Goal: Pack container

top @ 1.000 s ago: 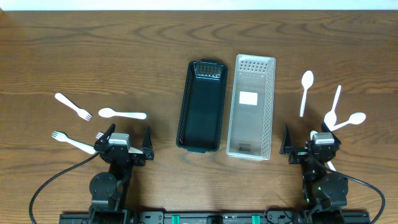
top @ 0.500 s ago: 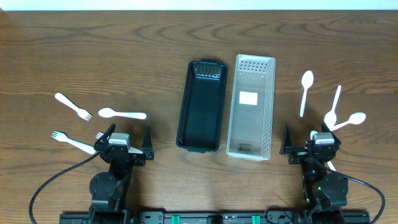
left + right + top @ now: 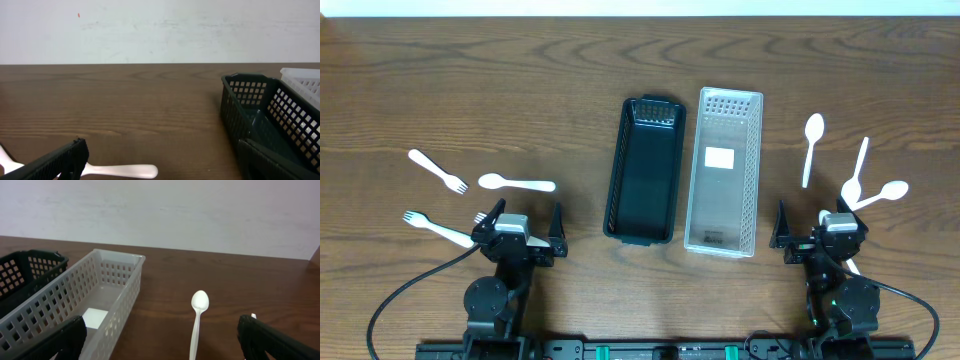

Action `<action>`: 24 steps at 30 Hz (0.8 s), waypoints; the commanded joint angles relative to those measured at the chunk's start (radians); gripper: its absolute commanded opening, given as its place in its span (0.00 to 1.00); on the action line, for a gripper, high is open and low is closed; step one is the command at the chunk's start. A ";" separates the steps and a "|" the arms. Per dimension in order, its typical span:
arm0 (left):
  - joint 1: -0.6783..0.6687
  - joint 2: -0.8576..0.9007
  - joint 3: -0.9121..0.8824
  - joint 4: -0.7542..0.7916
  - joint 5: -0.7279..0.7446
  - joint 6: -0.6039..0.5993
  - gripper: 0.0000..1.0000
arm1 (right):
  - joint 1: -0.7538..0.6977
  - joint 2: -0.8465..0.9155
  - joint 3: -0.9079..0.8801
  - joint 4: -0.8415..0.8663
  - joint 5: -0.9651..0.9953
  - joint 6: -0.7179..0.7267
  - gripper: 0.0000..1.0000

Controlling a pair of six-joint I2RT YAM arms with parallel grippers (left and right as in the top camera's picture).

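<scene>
The left gripper (image 3: 523,226) and right gripper (image 3: 820,232) are raised above the table's near edge, jaws spread, nothing between them. Just ahead of the left one a white spoon (image 3: 516,184) lies crosswise, handle toward the empty black basket (image 3: 642,180). Ahead of the right, another spoon (image 3: 811,148) lies lengthwise beside the clear basket (image 3: 724,200).

left gripper (image 3: 523,222): raised near front edge of surface, jaws spread wide | right gripper (image 3: 823,228): raised near front edge, jaws spread wide
</scene>
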 commanded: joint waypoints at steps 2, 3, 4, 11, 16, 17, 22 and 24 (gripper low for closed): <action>-0.004 0.004 -0.013 -0.038 0.033 -0.001 0.98 | 0.008 -0.005 -0.002 -0.005 0.000 0.017 0.99; -0.004 0.004 -0.013 -0.037 0.033 -0.001 0.98 | 0.008 -0.005 -0.002 -0.005 0.000 0.017 0.99; -0.004 0.004 -0.013 -0.038 0.033 -0.001 0.98 | 0.008 -0.005 -0.002 -0.005 0.000 0.017 0.99; -0.004 0.004 -0.013 -0.038 0.033 -0.001 0.98 | 0.008 -0.005 -0.002 -0.005 0.000 0.017 0.99; -0.004 0.004 -0.013 -0.038 0.033 -0.001 0.98 | 0.008 -0.005 -0.002 -0.005 0.000 0.017 0.99; -0.004 0.004 -0.013 -0.038 0.032 -0.001 0.98 | 0.008 -0.005 -0.002 -0.005 0.000 0.017 0.99; -0.004 0.004 -0.013 -0.037 0.033 -0.001 0.98 | 0.008 -0.005 -0.002 0.000 -0.001 0.018 0.99; -0.004 0.004 -0.013 -0.038 0.033 -0.001 0.98 | 0.008 -0.005 -0.002 -0.005 -0.007 0.039 0.99</action>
